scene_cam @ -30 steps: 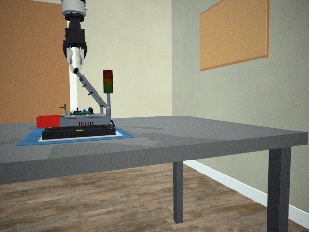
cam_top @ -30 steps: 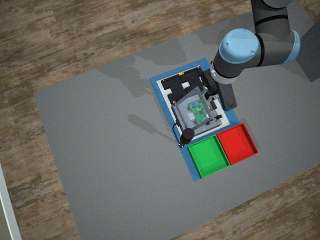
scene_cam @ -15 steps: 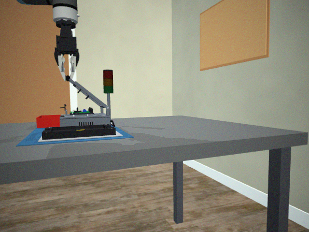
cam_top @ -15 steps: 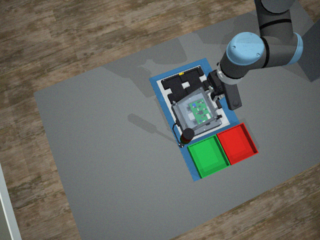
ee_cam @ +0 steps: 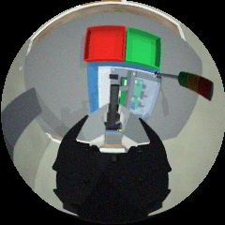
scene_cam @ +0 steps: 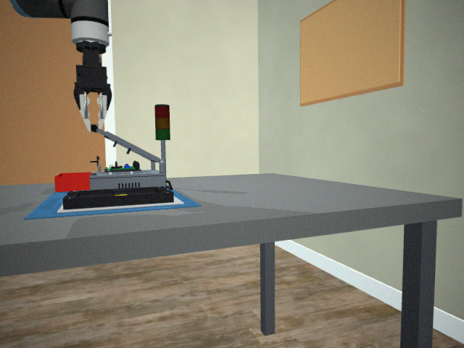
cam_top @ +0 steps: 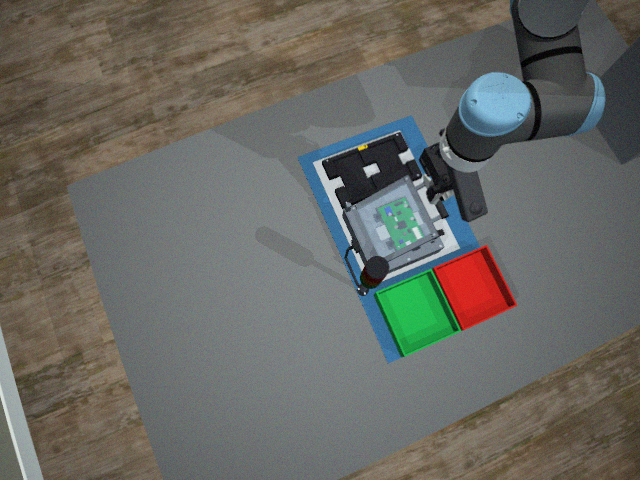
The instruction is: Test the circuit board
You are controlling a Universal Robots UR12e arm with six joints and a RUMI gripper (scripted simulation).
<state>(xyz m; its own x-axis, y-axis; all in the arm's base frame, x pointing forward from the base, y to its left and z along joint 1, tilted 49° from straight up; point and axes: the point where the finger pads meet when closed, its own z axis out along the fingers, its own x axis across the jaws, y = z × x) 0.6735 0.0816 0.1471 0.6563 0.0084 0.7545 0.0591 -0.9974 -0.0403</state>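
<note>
The green circuit board (cam_top: 399,224) lies flat in the grey tester (cam_top: 395,232), seen through the lid frame; it also shows in the wrist view (ee_cam: 133,94). The tester's lid (scene_cam: 127,146) slopes at a low angle, hinged at the signal-light end. My gripper (scene_cam: 93,125) (cam_top: 433,192) is shut on the lid's black handle at its free raised edge. The signal light (scene_cam: 162,122) stands on its pole with no segment glowing bright. The black tray (cam_top: 369,167) stands beside the tester.
The green bin (cam_top: 416,312) and the red bin (cam_top: 474,286) sit side by side at the near end of the blue mat (cam_top: 387,232). The black latch hook (scene_cam: 97,162) stands at the tester's free end, below the gripper.
</note>
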